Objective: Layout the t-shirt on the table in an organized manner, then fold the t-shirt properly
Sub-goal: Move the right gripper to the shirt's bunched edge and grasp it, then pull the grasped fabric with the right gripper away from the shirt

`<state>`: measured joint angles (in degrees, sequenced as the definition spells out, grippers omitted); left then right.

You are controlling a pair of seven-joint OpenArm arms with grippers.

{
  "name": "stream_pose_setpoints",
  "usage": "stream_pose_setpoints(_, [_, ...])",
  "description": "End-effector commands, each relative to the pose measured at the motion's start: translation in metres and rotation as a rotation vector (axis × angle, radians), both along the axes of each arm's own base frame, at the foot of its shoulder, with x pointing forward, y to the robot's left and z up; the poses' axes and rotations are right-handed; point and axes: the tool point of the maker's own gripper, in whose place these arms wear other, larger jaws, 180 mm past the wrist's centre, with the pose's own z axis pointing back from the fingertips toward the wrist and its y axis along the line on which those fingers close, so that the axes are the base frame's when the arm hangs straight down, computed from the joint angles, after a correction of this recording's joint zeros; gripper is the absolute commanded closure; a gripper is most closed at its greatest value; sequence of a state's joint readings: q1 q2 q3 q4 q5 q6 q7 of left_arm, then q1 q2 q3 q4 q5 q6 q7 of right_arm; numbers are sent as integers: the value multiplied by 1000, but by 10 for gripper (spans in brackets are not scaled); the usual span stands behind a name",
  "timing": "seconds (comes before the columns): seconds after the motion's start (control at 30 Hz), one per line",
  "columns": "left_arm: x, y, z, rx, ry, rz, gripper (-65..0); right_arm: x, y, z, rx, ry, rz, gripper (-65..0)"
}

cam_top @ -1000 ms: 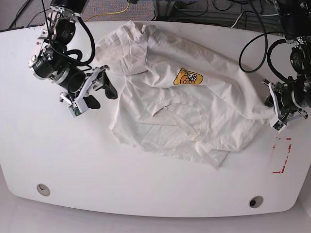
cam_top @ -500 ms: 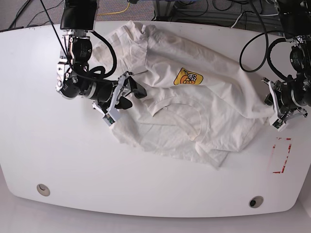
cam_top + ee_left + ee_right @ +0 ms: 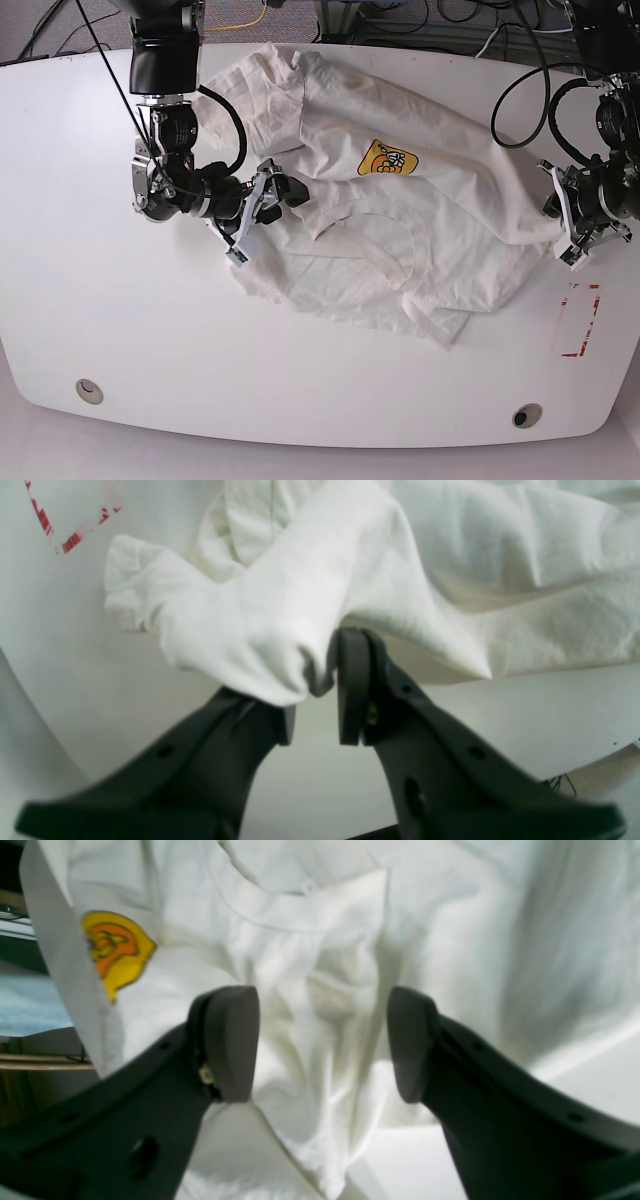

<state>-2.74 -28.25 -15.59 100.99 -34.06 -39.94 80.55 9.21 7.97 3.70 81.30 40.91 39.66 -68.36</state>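
The white t-shirt [image 3: 420, 230] lies crumpled across the middle of the table [image 3: 300, 390], its yellow patch [image 3: 386, 160] facing up. My left gripper [image 3: 562, 238] is at the shirt's right edge. In the left wrist view this gripper [image 3: 315, 700] is shut on a fold of the t-shirt [image 3: 270, 630], lifted well off the table [image 3: 550, 715]. My right gripper [image 3: 271, 200] hangs over the shirt's left edge. It stands open [image 3: 322, 1045] above the t-shirt [image 3: 320, 955], just below the collar, with the patch [image 3: 112, 947] to its left.
Red tape marks [image 3: 580, 320] lie on the table right of the shirt, also in the left wrist view as red tape marks [image 3: 55, 525]. Two grommet holes [image 3: 89, 390] [image 3: 526, 415] sit near the front edge. Cables [image 3: 420, 25] run behind the table's far edge.
My right arm has swung right, from beside the shirt to over its left edge, jaws still open. The left arm and its pinch of cloth have not moved.
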Motion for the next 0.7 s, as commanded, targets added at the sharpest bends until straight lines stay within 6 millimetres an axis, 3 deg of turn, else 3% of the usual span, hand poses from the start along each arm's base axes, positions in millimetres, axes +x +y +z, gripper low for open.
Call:
stream_pose_setpoints(0.0, [7, 3, 13, 13, -41, -6, -124, 9, 1, 6, 32, -13, -8, -380])
stream_pose_setpoints(0.67, [7, 3, 13, 12, -41, -6, -122, 11, 0, 4, 44, -16, -24, -380])
